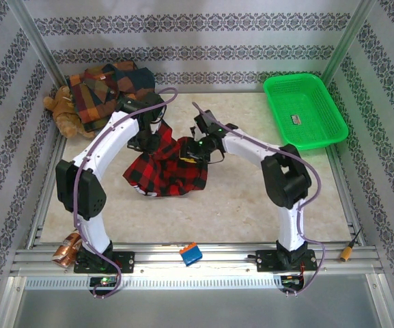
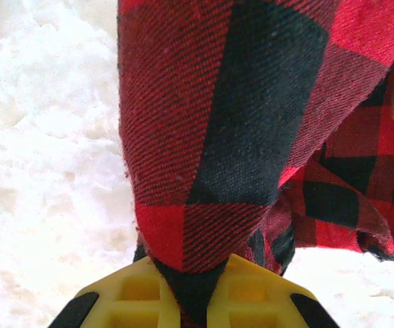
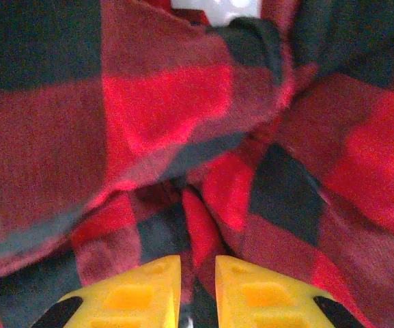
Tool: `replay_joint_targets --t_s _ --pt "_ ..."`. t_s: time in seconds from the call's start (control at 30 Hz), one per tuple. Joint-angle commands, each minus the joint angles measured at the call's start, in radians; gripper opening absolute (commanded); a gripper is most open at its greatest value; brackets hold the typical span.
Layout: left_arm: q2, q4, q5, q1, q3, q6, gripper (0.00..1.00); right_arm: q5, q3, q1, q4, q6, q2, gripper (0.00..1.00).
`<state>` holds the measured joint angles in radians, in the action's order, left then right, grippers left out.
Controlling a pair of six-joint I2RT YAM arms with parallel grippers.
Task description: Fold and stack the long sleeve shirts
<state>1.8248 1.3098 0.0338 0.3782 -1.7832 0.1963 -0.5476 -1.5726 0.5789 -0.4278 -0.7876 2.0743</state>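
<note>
Shirt (image 1: 166, 167), red-and-black check, hangs bunched at table centre between both arms. Left gripper (image 2: 195, 294) pinches a narrow fold; right gripper (image 3: 198, 287) is part open at a thin crease. Risk: the left's slim bite slips, and the cloth drops crumpled short of the folded pile (image 1: 108, 85) at eleven o'clock.

The shirt (image 1: 166, 171) is red-and-black check; the basket (image 1: 299, 102) is green.

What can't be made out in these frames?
Red-and-black check flannel shirt: sleeves and collar, top view, lost in bunched cloth.
Right pincer: whether it truly grips cloth, right wrist view, blurred.
Patchwork plaid shirt pile: how many shirts, top view, overlapping folds.
</note>
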Motion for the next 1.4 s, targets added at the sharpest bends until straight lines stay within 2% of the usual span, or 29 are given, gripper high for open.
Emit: replay_joint_targets --t_s 0.0,0.17,0.23,0.37,0.53,0.7,0.87,1.07,1.13,1.23,1.37 --pt "-0.023 0.002 -0.012 0.003 0.013 -0.023 0.0 -0.048 -0.095 0.004 0.031 -0.071 0.107 0.21" --pt "-0.038 -0.017 -0.037 0.003 0.034 -0.026 0.0 -0.063 -0.277 0.006 0.068 -0.144 0.25 0.21" --pt "-0.038 -0.017 -0.05 0.002 0.033 -0.032 0.0 -0.076 -0.334 0.007 0.118 -0.184 0.29 0.24" --pt "-0.043 -0.033 -0.084 0.003 0.05 -0.041 0.0 -0.118 -0.387 0.009 0.289 -0.303 0.354 0.32" --pt "-0.053 -0.066 -0.095 0.003 0.084 -0.035 0.0 -0.122 -0.413 0.008 0.387 -0.393 0.41 0.35" --pt "-0.061 -0.075 -0.089 0.002 0.088 -0.032 0.0 -0.118 -0.384 0.004 0.383 -0.379 0.38 0.4" --pt "-0.061 -0.064 -0.079 0.002 0.084 -0.041 0.0 -0.116 -0.285 -0.023 0.345 -0.334 0.265 0.46" --pt "-0.05 -0.072 -0.088 0.003 0.084 -0.038 0.0 -0.072 -0.216 -0.084 0.112 -0.208 0.142 0.52" --pt "-0.047 -0.071 -0.088 0.004 0.082 -0.035 0.0 -0.058 -0.2 -0.095 0.027 -0.166 0.108 0.52" --pt "-0.05 -0.072 -0.085 0.001 0.082 -0.032 0.0 -0.096 -0.114 -0.095 0.017 -0.162 0.043 0.47" --pt "-0.052 -0.075 -0.092 -0.002 0.085 -0.028 0.0 -0.143 0.035 -0.042 0.028 -0.188 -0.046 0.25"
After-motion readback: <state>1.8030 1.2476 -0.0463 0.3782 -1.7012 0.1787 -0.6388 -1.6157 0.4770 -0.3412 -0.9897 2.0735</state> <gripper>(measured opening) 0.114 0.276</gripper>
